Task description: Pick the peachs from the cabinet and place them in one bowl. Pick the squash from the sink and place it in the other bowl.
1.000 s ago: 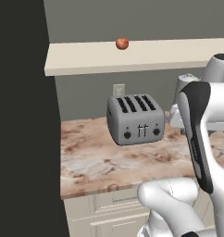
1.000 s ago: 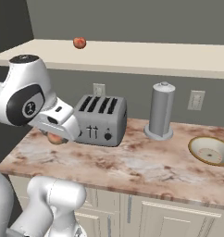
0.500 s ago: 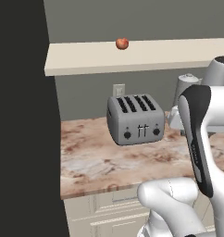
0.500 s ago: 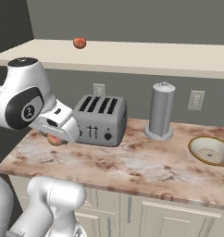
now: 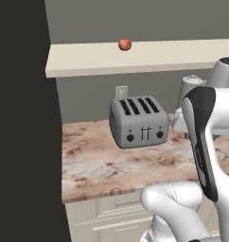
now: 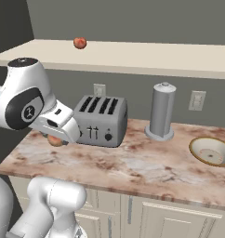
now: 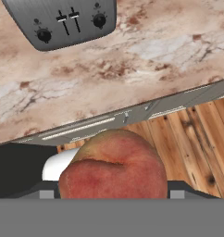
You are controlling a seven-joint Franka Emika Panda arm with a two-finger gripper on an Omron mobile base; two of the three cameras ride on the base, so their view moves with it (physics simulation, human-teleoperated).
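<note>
The white arm [image 6: 26, 100] bends over the left end of the marble counter [image 6: 133, 162], its forearm reaching down and right in the right base view to end just in front of the toaster [image 6: 101, 120]. A red-orange peach [image 7: 115, 167] sits large at the bottom of the hand view, in the gripper [image 7: 115, 194]; the finger tips are hidden behind the fruit, so whether they are clamped on it cannot be told for sure. In the right base view a sliver of the same peach [image 6: 55, 140] peeks out below the wrist, above the counter's left part.

The second peach [image 6: 80, 43] rests on the beige cabinet slab [image 6: 133, 56] toward its left end, above the toaster. The bowl [image 6: 212, 151], cream inside with a golden-brown rim, sits at the counter's right end, well apart from the gripper. A grey cylindrical canister [image 6: 162, 111] stands between toaster and bowl, near the back wall.

The toaster's front shows two knobs and two levers; no writing can be read on it.
</note>
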